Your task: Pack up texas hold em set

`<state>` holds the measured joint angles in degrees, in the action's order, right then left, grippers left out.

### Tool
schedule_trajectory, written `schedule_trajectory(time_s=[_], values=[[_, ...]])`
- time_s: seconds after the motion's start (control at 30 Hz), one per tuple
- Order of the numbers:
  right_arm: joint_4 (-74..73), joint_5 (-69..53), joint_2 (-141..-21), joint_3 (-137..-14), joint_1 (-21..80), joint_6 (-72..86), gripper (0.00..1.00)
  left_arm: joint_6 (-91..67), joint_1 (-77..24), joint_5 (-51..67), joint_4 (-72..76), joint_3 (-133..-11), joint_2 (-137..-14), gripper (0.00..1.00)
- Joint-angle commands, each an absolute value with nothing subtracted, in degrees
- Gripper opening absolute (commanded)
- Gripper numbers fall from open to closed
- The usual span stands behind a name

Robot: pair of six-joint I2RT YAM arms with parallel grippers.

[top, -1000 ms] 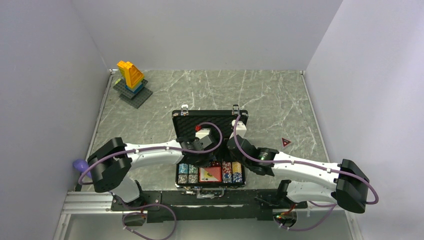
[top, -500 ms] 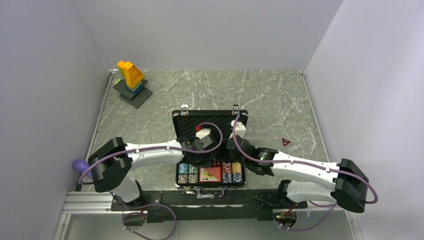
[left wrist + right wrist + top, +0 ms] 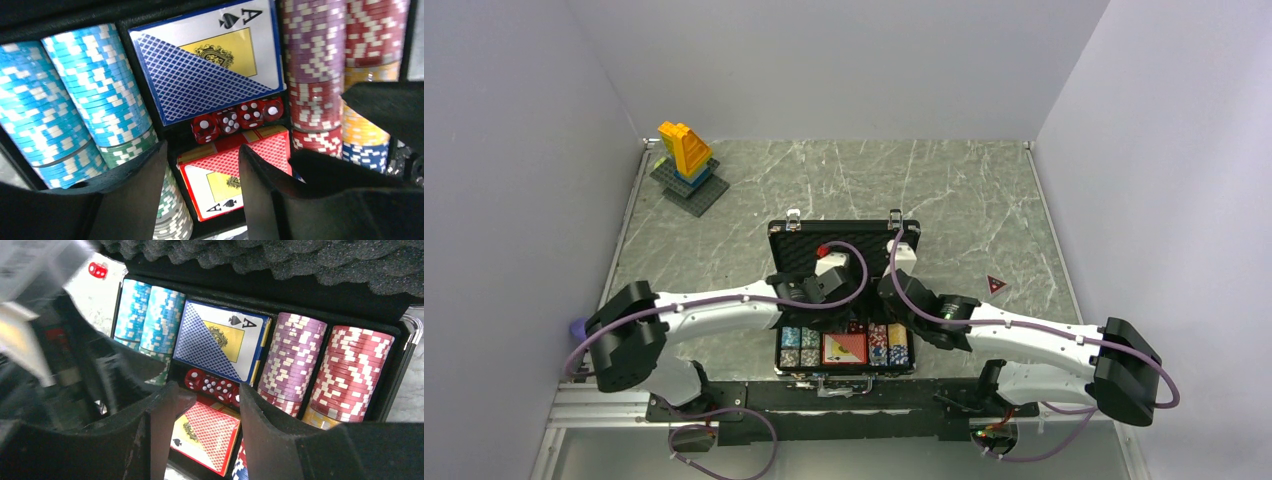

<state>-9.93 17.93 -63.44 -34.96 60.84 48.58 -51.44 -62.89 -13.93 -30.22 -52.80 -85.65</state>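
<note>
Left fingers (image 3: 132, 195) and right fingers (image 3: 162, 435) hang parted, empty, above our case (image 3: 864, 371).
Its lid (image 3: 796, 252) stands behind, hinge running left-right; we judge both arms equally near.

In the case (image 3: 844, 227), dice (image 3: 235, 120) lie between two decks (image 3: 210, 65), chips (image 3: 75, 100) flanking both sides; the tower (image 3: 686, 160) stands behind, far left.

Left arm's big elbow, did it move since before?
Yes. The left arm's elbow swung left and down in the top view, away from the black case, and now covers most of the purple thing.
</note>
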Motion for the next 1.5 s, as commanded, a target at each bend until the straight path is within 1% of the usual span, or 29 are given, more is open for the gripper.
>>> schedule_trajectory(time_s=[0.0,0.27,0.37,0.63,0.8,0.93,1.0,1.17,1.33,1.43,1.47], values=[[-9.7,19.2,-62.4,-35.6,59.8,48.0,0.53,-45.4,-63.3,-15.9,-28.7,-52.5,-79.9,0.6],[-11.8,19.7,-60.5,-35.4,56.6,46.5,0.53,-33.8,-63.1,-15.8,-29.0,-47.7,-71.8,0.63],[-13.2,19.8,-59.4,-35.3,54.6,45.3,0.53,-30.4,-61.6,-13.7,-29.5,-45.3,-67.5,0.64],[-18.8,21.4,-53.3,-33.7,50.6,42.9,0.53,-26.7,-50.3,-4.7,-32.6,-39.7,-54.0,0.65],[-21.1,21.8,-50.7,-32.9,46.7,40.6,0.54,-24.1,-40.4,-1.4,-39.1,-40.8,-50.4,0.65],[-21.7,21.4,-49.4,-33.2,44.0,39.0,0.54,-21.9,-33.6,-0.7,-42.7,-42.3,-50.3,0.68],[-21.7,20.9,-48.9,-33.4,43.4,38.6,0.54,-22.0,-30.0,1.9,-42.4,-42.2,-51.4,0.66],[-21.4,20.2,-47.7,-33.0,42.9,38.6,0.54,-23.5,-20.2,2.7,-42.8,-40.7,-57.5,0.61],[-20.7,20.1,-47.6,-31.8,42.2,38.8,0.54,-19.3,-15.9,-0.7,-41.4,-43.8,-62.9,0.59],[-20.2,21.0,-46.6,-31.0,42.1,39.8,0.54,-15.5,-13.6,-2.9,-40.9,-46.0,-68.2,0.59],[-19.5,21.0,-45.5,-30.5,42.1,39.9,0.54,-14.4,-12.3,-1.8,-41.1,-47.0,-70.4,0.59]])
